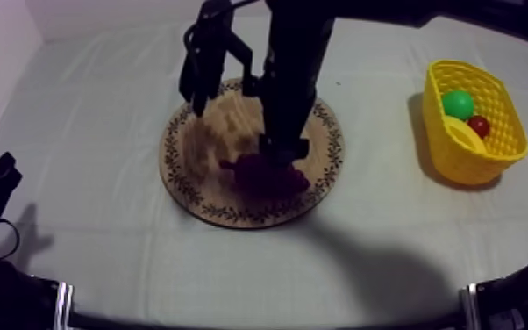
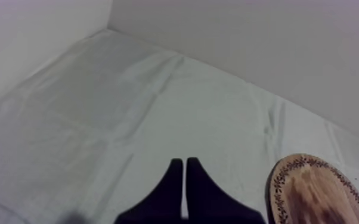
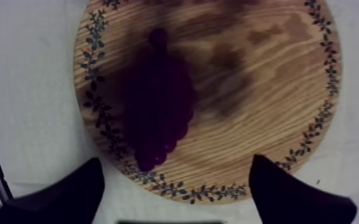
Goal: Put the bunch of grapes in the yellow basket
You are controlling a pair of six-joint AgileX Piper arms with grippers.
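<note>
Top: grapes [image 1: 263, 173] lie on board [image 1: 189, 167] under right arm; basket [image 1: 474, 123] well apart, seemingly holding other fruit | Left wrist: left gripper [image 2: 185, 173] pressed together, empty | Right wrist: right gripper [image 3: 177, 167] spread wide over grapes, holding nothing | Pickup and transfer not yet done.

The counter [image 1: 83, 123] is covered by a grey-white cloth [image 1: 381, 237] crossed by faint fold lines. A round wooden board [image 1: 199, 197] with a leaf pattern along its rim lies flat on the cloth near the middle of the frame in the top view. A yellow basket [image 1: 460, 162] with latticed walls stands on the cloth at the right of the frame, well apart from the board. Dark shadow covers the cloth below the board.
</note>
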